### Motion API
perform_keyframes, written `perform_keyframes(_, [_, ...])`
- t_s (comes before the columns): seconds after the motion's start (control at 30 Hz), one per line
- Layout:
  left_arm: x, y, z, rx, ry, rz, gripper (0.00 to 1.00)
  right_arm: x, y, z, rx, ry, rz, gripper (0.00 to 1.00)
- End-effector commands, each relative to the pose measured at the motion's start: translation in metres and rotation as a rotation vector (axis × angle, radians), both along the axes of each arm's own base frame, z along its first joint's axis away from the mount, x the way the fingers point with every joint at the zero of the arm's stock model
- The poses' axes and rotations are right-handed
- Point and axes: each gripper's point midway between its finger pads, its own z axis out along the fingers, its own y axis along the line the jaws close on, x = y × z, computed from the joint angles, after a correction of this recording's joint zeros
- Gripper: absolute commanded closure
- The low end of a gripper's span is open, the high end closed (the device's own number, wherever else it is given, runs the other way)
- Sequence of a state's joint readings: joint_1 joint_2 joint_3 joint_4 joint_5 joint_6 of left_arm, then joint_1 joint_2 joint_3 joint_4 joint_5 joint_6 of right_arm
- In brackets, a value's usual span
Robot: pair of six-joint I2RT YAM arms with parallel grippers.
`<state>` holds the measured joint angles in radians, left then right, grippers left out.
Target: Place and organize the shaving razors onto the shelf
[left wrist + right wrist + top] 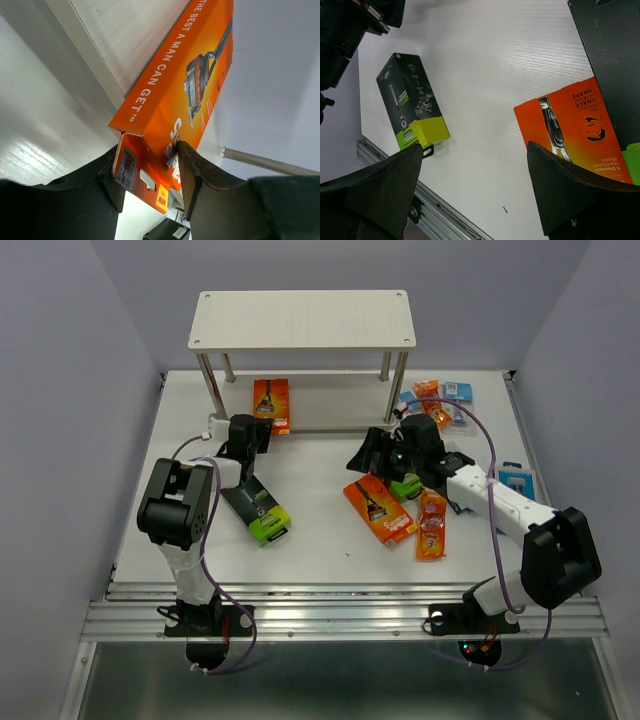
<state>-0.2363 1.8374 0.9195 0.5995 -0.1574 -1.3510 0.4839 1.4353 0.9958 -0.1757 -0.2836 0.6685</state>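
- Shelf side: left end effector (150, 165) straddles the near end of an orange pack (175, 85) lying at the front edge of the lower board of the shelf (300, 320); pinching or only flanking, can't tell.
- Risk: a finger snags on retreat and drags the pack off.
- Table side: right end effector (474, 155) spread wide, empty, over a loose pack (570, 130) on the table (485, 60); a skewed descent could shove it aside.

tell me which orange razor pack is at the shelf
The orange box resting on the shelf, straddled by the left tool; the other orange packs lie out on the table.
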Motion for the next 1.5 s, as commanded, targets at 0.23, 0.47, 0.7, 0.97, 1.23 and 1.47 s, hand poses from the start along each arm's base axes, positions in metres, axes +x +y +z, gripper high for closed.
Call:
perform_keyframes(0.23, [0.012,0.017,0.037,-0.025,-0.071,0.036,0.67,0.018,0.004,0.021,0.011,-0.069,-0.001,0.10])
perform_keyframes(0.47, [0.012,0.027,0.038,-0.033,-0.066,0.067,0.68,0.019,0.004,0.020,0.008,-0.065,-0.002,0.10])
perform_keyframes(0.7, [0.009,0.035,0.035,-0.021,-0.057,0.082,0.67,0.020,0.004,0.018,0.004,-0.065,-0.002,0.10])
perform_keyframes(0.97, [0.008,0.039,0.031,-0.016,-0.042,0.088,0.65,0.022,0.007,0.014,0.003,-0.052,0.008,0.10])
perform_keyframes(1.23, [0.004,0.040,0.022,-0.016,-0.006,0.098,0.54,0.022,0.007,0.014,0.003,-0.053,0.005,0.10])
perform_keyframes(1.47, [0.001,0.039,0.021,-0.014,0.016,0.090,0.39,0.022,0.007,0.012,0.002,-0.046,0.006,0.10])
